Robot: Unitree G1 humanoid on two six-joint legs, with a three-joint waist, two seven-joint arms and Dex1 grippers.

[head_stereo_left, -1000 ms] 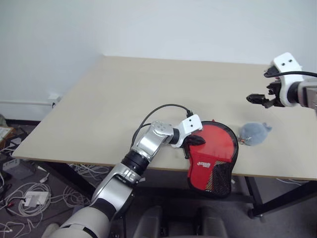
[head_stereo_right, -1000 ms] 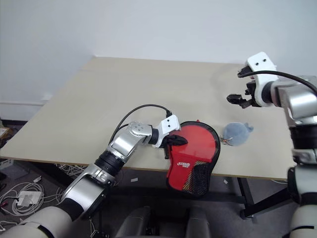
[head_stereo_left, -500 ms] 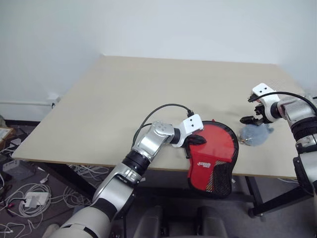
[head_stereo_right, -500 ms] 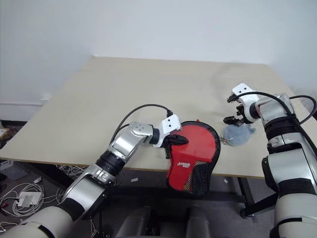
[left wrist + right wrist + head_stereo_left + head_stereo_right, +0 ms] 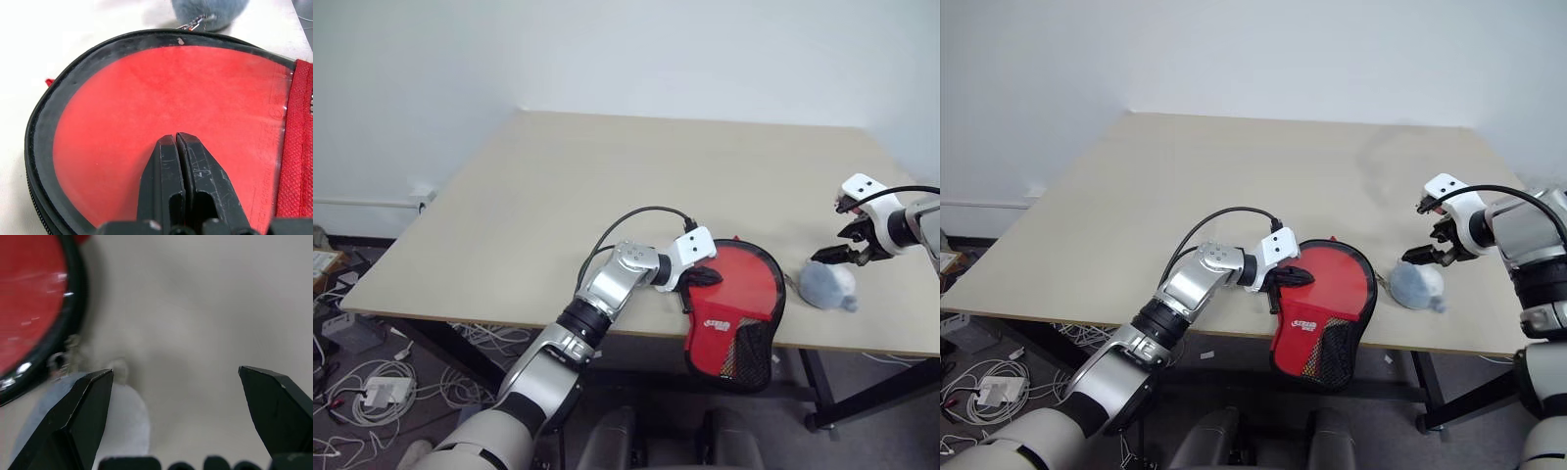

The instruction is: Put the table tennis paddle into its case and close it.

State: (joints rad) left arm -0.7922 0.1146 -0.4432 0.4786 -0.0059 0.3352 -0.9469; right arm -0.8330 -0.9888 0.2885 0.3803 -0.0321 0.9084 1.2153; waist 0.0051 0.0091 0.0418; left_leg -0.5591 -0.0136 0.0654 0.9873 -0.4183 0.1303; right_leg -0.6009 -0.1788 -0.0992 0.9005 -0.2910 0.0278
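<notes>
The case [image 5: 744, 294] lies at the table's front edge, red side up with a white logo, and its black mesh end hangs over the edge. A black zipper rim [image 5: 44, 117] runs round its red face. My left gripper [image 5: 705, 277] is shut, with its tips [image 5: 175, 139] resting on that red face and holding nothing. A grey fluffy ball [image 5: 827, 286] lies just right of the case by the zipper. My right gripper [image 5: 1427, 257] hovers open right over the ball, whose fluff shows beside one finger [image 5: 88, 416]. The table tennis paddle is hidden.
The beige table [image 5: 607, 176] reaches back to a white wall. The ball and the case sit close to the front edge. Cables and a power strip [image 5: 372, 392] lie on the floor at the left.
My right gripper has come down from above the table to the grey ball and tilted downward. The ball has shifted slightly toward the front edge. The left gripper and the case have stayed put.
</notes>
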